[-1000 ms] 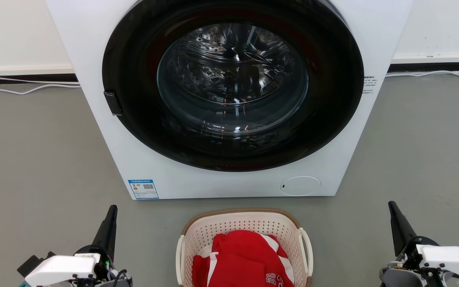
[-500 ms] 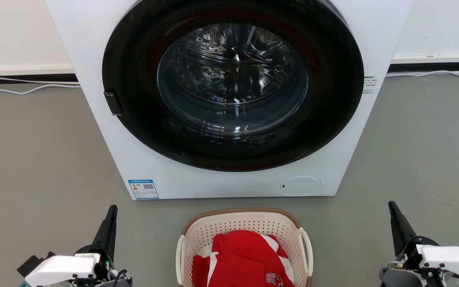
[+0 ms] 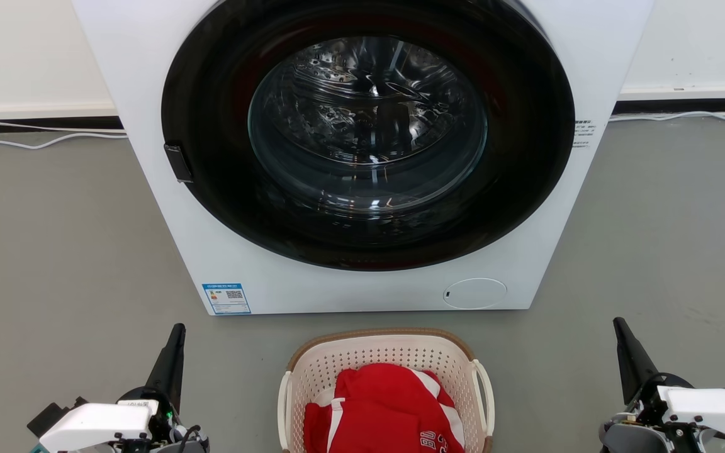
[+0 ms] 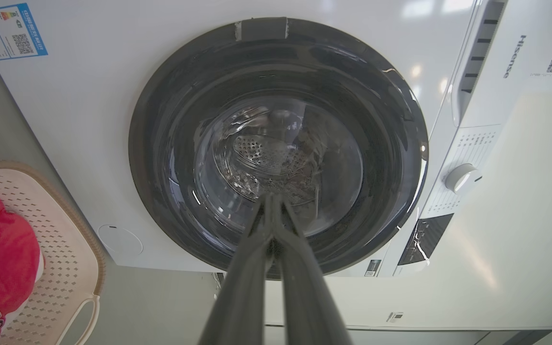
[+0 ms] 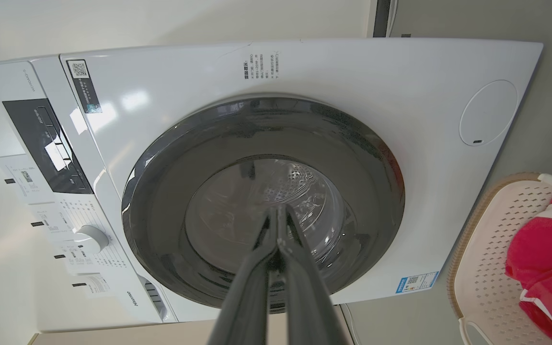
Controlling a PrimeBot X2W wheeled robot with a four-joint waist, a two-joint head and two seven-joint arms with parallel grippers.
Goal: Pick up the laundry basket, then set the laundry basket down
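Observation:
The cream-white perforated laundry basket (image 3: 375, 360) with a brown rim and white loop handles stands on the grey floor just in front of the washer, holding a red garment (image 3: 387, 409). Its wall also shows in the left wrist view (image 4: 60, 249) and the right wrist view (image 5: 482, 254). My left gripper (image 3: 177, 333) is at the lower left, well to the left of the basket, fingers shut together and empty. My right gripper (image 3: 619, 327) is at the lower right, well clear of the basket, also shut and empty. Both point toward the washer.
A white front-loading washer (image 3: 362, 289) with a dark round door (image 3: 369, 132), which is closed, stands right behind the basket. White cables (image 3: 35, 143) run along the wall base. Grey floor (image 3: 54, 251) lies on both sides.

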